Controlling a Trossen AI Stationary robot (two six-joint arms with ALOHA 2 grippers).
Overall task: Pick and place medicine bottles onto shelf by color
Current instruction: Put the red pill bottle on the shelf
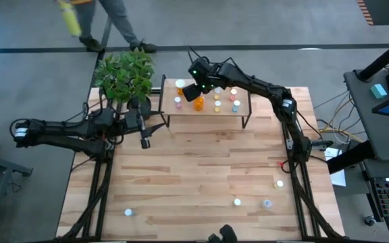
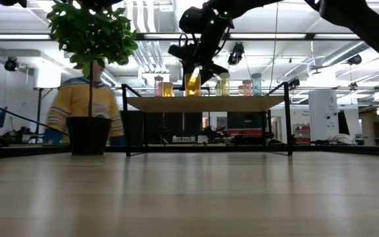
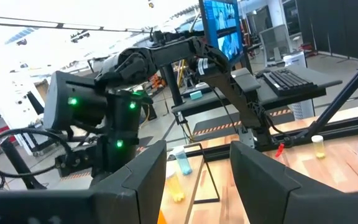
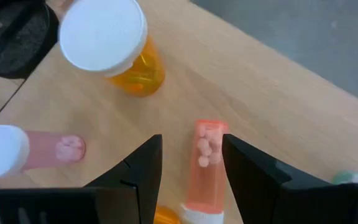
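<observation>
Right gripper (image 4: 191,168) above shelf (image 1: 208,113) at table's twelve o'clock, fingers parted around pink bottle (image 4: 205,168); contact not discernible. Large orange bottle (image 4: 120,53) and second pink bottle (image 4: 33,149) upright close by. Left gripper (image 1: 144,140) idle at ten o'clock beside potted plant (image 1: 123,74), fingers apart, nothing between. Stray bottles (image 1: 237,201) near six o'clock edge.

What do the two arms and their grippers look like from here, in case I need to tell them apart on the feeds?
Both arms are dark, jointed and near black, with thin black cables along them. The left gripper and the right gripper each have two flat, matte black fingers. The right arm's wrist housing shows small green indicator lights.
</observation>
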